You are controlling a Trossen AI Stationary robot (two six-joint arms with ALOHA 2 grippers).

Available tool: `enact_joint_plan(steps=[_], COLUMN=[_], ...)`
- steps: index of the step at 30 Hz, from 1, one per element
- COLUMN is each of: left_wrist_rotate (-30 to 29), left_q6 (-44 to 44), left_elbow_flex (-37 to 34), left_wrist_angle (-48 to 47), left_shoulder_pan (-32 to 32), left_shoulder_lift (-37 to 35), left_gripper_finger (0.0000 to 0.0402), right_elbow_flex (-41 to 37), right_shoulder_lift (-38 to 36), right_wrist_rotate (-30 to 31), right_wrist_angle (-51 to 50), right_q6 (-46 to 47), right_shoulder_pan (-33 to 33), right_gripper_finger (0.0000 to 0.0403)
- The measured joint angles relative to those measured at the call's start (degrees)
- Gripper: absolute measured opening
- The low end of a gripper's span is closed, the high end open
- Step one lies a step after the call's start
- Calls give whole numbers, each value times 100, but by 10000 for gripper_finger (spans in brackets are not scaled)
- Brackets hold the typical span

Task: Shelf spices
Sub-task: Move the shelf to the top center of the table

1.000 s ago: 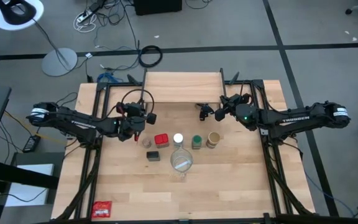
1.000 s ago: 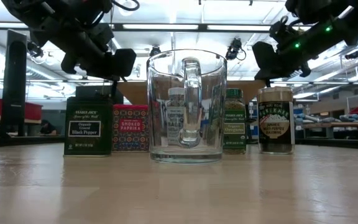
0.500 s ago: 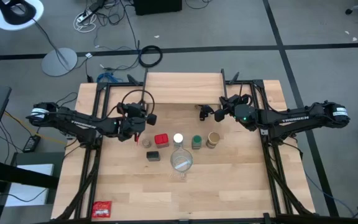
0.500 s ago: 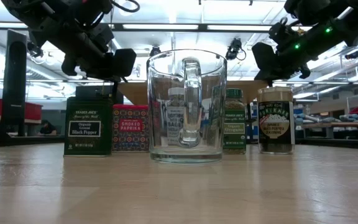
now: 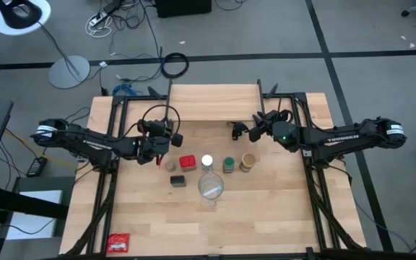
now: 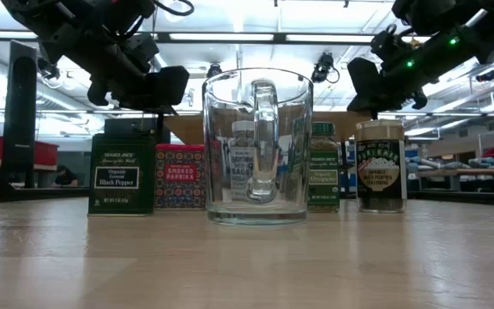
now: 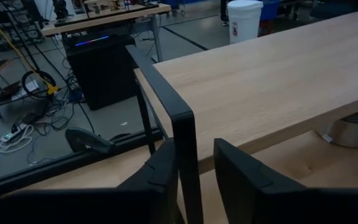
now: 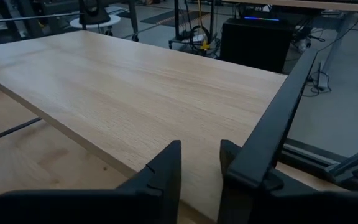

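Both pairs of fingers are a little apart and hold nothing: the left gripper (image 7: 194, 171) and right gripper (image 8: 201, 168) face the shelf (image 5: 211, 101), jars behind them.

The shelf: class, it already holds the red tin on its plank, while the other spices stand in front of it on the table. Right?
Not quite. The high view shows the shelf plank bare; the red tin stands on the table with the other spices.
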Motion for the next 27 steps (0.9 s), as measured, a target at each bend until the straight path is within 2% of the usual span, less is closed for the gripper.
enact_joint_plan(steps=[7, 13, 27], left_wrist_rotate=[75, 94, 20], left_q6=[-67, -150, -153], left_elbow_flex=[2, 2, 2], left_wrist_angle=[2, 2, 43], left_shoulder_pan=[-118, -221, -288], left_shoulder_lift=[0, 0, -117], left_gripper_finger=[143, 165, 171], right_elbow_flex=[0, 2, 2], right_shoulder_lift=[-2, -4, -11], right_wrist_rotate=[-8, -6, 50], right_wrist_angle=[3, 14, 236], right_q6=[16, 17, 90], right_shoulder_pan=[99, 181, 316], right_gripper_finger=[169, 200, 215])
